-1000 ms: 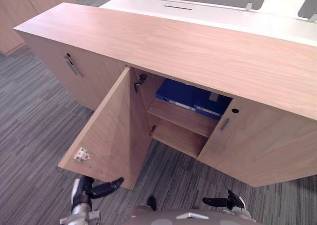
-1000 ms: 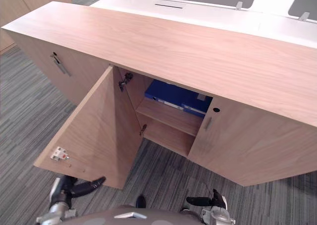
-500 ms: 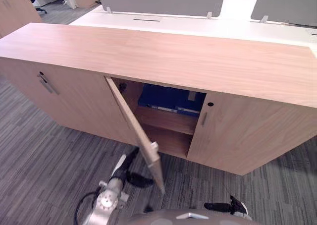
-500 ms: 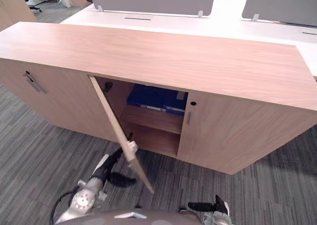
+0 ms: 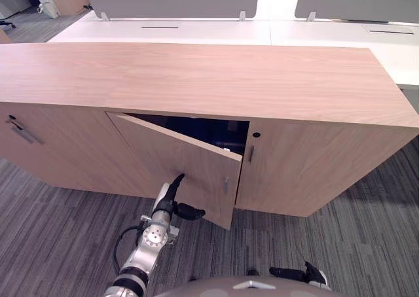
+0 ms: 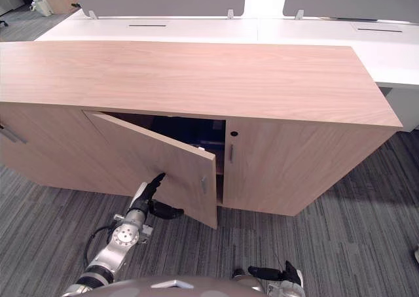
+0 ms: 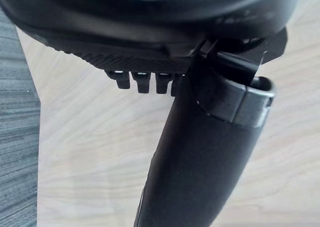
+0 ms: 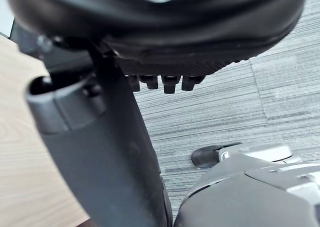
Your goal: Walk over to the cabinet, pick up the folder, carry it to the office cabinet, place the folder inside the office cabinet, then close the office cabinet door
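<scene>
The office cabinet [image 5: 196,74] is a long, low wooden unit. Its left door [image 5: 190,163] stands slightly ajar, leaving a narrow dark wedge at the top. The folder is partly visible inside that dark gap. My left hand [image 5: 169,202] is open, its straight fingers [image 6: 156,179] pressed flat against the door's outer face; the left wrist view has the thumb [image 7: 200,162] over the pale wood [image 7: 90,152]. My right hand [image 5: 294,273] hangs low near the carpet, open and empty, its thumb [image 8: 115,162] in the right wrist view.
The right door [image 5: 308,166] is closed, with a small handle [image 5: 250,153]. Another closed door with a handle [image 5: 19,133] lies to the left. White desks with grey screens [image 5: 196,29] stand behind the cabinet. Grey striped carpet [image 5: 366,231] surrounds it.
The left door has swung from wide open to almost shut, with my left hand following and pushing it. The blue folder on the shelf is now partly hidden. The camera has also shifted.
</scene>
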